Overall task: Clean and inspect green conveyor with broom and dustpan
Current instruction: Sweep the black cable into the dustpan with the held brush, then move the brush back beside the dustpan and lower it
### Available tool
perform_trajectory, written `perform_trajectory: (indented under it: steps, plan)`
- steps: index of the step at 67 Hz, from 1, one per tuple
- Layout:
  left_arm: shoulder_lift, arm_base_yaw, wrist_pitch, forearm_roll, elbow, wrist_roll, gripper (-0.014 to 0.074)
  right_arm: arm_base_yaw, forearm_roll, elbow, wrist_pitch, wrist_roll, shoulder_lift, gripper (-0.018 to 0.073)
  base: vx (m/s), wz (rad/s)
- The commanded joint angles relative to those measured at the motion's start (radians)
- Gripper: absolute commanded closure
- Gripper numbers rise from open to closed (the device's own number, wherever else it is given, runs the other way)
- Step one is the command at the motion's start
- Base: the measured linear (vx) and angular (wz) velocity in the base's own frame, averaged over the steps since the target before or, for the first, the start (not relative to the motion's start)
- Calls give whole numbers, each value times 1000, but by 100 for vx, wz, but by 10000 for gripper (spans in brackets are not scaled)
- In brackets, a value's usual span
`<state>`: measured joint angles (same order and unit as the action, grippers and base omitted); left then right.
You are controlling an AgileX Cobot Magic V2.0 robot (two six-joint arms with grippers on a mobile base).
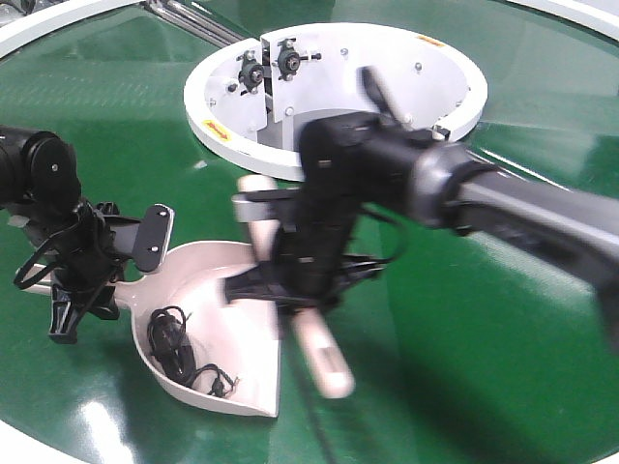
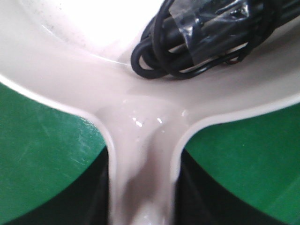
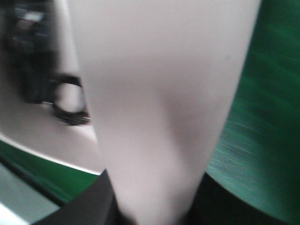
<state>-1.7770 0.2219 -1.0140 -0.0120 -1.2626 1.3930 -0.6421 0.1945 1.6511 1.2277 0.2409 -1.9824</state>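
Note:
The pale dustpan (image 1: 237,324) lies on the green conveyor (image 1: 464,329), mouth toward the right, with a bundle of black cable (image 1: 179,350) inside it. My left gripper (image 1: 82,295) is shut on the dustpan's handle. In the left wrist view that handle (image 2: 143,164) runs between the dark jaws of the gripper (image 2: 143,192), and the cable (image 2: 201,37) lies in the pan. My right gripper (image 1: 290,288) is shut on the broom (image 1: 324,362), held over the pan's right edge. The frame is motion-blurred there. In the right wrist view the broom (image 3: 164,93) fills the middle. Its bristles are hidden.
A white ring-shaped housing (image 1: 205,121) with black fittings inside stands on the belt just behind both grippers. White edging (image 1: 58,24) curves along the far left. The belt's near edge runs along the bottom left. Open green belt (image 3: 255,140) stretches to the right.

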Motion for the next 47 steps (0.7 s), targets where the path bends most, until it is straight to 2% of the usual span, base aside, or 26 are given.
perform_trajectory:
  steps: [1,9,31,38,47]
  plan:
    - [41,5,5,-26,-24,-10,604,71,-77,-76,59,-20,126,564,0,0]
    - [41,5,5,-26,-24,-10,604,160,-139,-188,57,-58,205,564,0,0]
    - [41,5,5,-26,-24,-10,604,451,-189,-386,-20,-192,361,564,0,0]
    - [41,5,5,-26,-24,-10,604,509,-195,-422,-54,-213,367,564,0,0]
    - [41,5,5,-26,-24,-10,604,546,-200,-460,-78,-217,367,564,0,0]
